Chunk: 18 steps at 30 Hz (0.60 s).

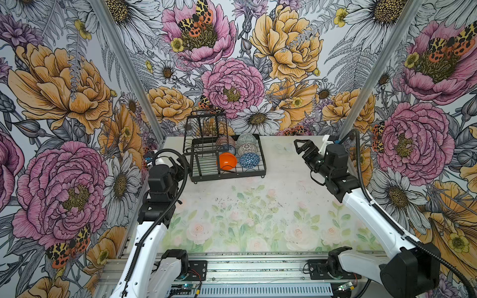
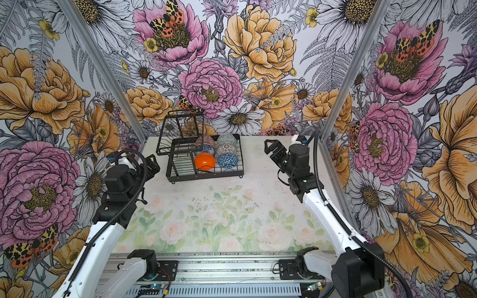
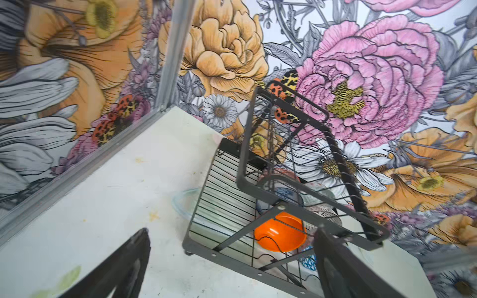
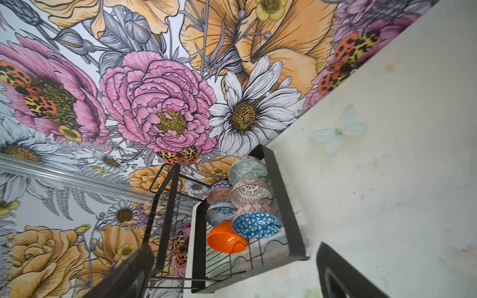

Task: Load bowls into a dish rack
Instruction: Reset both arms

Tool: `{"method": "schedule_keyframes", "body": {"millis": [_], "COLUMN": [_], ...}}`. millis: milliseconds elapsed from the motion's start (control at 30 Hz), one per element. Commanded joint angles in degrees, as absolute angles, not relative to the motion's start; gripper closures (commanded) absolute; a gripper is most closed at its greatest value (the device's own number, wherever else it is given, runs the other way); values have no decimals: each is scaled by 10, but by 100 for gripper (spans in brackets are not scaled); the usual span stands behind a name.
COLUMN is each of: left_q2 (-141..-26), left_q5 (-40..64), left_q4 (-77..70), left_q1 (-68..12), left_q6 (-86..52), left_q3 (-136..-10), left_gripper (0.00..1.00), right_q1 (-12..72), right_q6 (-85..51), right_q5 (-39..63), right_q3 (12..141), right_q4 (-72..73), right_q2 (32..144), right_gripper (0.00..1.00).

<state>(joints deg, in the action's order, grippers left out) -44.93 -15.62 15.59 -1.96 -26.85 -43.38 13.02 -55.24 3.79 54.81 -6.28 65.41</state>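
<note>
The black wire dish rack (image 1: 227, 177) (image 2: 206, 176) stands at the back of the table. Several bowls sit on edge in its low tray: the plain orange bowl (image 1: 226, 161) (image 3: 278, 232) (image 4: 224, 237) at the front beside the dark blue geometric bowl (image 1: 249, 160) (image 4: 255, 224), with the lattice bowl (image 1: 247, 149), pale green bowl (image 1: 246, 139), blue-white floral bowl (image 1: 228, 149) and orange-white bowl (image 1: 225, 141) behind them. My left gripper (image 2: 152, 163) (image 3: 232, 273) hangs open and empty just left of the rack. My right gripper (image 1: 300, 147) (image 4: 235, 278) is open and empty, off to the rack's right.
The rack's raised wire basket tier (image 1: 205, 129) stands at its left end, close to my left gripper. Floral walls close in the table (image 1: 258, 206) on three sides. The arm bases sit on the metal rail (image 1: 258, 268) at the front edge.
</note>
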Motion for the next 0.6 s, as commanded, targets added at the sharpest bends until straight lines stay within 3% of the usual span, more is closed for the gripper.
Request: {"method": "schedule_keyframes", "body": {"millis": [0,267,567], "left_q2": [-426,-430,-483], "left_q5": [-290,-398,-396], "left_q4": [97,8,-139], "left_q1": [-15,-8,-1], "left_q6": [-260,-277,-203], "left_q3": [-380,-248,-159], "left_gripper": [1,1,1], "right_q1": [121,83,48], "right_q6": [-416,-301,-256], "right_q5": [-82,-227,-320], "right_q3": [516,455,413], "right_q4": [-94,-99,-88], "right_q2": [608,589,606], "right_gripper": [1,1,1]}}
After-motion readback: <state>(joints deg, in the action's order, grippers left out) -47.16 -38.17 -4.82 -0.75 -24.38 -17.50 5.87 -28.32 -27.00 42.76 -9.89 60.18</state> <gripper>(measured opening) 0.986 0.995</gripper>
